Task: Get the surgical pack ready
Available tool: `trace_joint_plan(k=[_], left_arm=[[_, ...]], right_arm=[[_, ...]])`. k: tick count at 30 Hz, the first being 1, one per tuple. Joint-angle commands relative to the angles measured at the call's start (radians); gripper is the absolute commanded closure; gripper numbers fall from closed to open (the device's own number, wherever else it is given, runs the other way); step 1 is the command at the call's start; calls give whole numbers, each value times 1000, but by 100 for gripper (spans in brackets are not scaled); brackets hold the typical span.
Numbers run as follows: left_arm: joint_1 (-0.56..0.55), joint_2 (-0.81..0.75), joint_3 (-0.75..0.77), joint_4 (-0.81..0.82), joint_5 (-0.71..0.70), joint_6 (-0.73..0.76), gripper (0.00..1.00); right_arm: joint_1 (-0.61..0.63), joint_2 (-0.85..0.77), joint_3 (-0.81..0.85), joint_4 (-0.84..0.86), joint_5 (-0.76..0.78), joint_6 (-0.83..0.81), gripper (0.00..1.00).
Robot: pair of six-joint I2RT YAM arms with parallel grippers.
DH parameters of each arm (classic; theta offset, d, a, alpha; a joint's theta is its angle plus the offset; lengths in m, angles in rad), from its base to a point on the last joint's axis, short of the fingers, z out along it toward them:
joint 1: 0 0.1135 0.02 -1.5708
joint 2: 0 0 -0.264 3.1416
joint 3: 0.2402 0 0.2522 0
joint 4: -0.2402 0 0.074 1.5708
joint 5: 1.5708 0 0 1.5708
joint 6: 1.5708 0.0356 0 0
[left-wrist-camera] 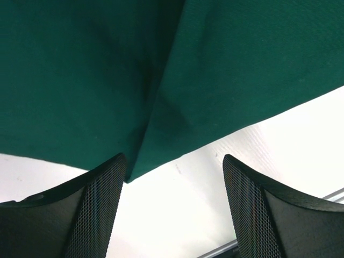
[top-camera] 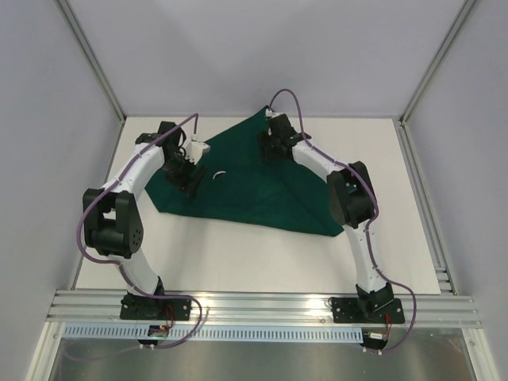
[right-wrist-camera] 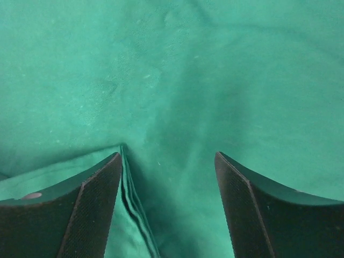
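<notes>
Green cloth [top-camera: 254, 194] is spread flat on the white table [top-camera: 254, 258], at the far middle. At its left edge the left gripper [top-camera: 189, 181] is held low, its fingers [left-wrist-camera: 102, 204] set wide apart with nothing between them. A small white curved piece [top-camera: 220, 175] is seen on the cloth just right of it. Over the far part the right gripper [top-camera: 272, 148] is opened wide too, empty, beside a folded edge [right-wrist-camera: 126, 188].
</notes>
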State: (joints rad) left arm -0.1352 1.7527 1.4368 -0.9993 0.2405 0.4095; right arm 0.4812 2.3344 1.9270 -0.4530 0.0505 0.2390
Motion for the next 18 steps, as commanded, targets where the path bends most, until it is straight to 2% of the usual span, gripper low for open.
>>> trace_joint_plan(k=[1,5,8,9,10,12,13,16,18], left_arm=[[-4,-73,50,5,-44,8,18],[8,-122,14,-7,-69,6,20],[14,-153,-44,-16,-52,12,30],[14,-162,-64,-13,-49,17,32],[14,-160,-82,-7,-40,20,38],[13,-132,-121,2,-37,25,43],[13,-113,-121,-1,-30,22,46],[8,-56,-99,-10,-23,8,49],[-4,-39,-102,16,-17,6,49]], right_arm=[[2,-191,-9,13,43,-12,27],[-3,-343,-107,5,71,-18,27],[-3,-488,-287,5,22,17,43],[0,-524,-337,5,6,49,56],[2,-588,-441,4,-29,69,63],[19,-641,-535,13,-73,115,77],[28,-674,-618,16,-93,123,81],[62,-716,-716,19,-135,176,92],[63,-734,-819,80,-176,216,98]])
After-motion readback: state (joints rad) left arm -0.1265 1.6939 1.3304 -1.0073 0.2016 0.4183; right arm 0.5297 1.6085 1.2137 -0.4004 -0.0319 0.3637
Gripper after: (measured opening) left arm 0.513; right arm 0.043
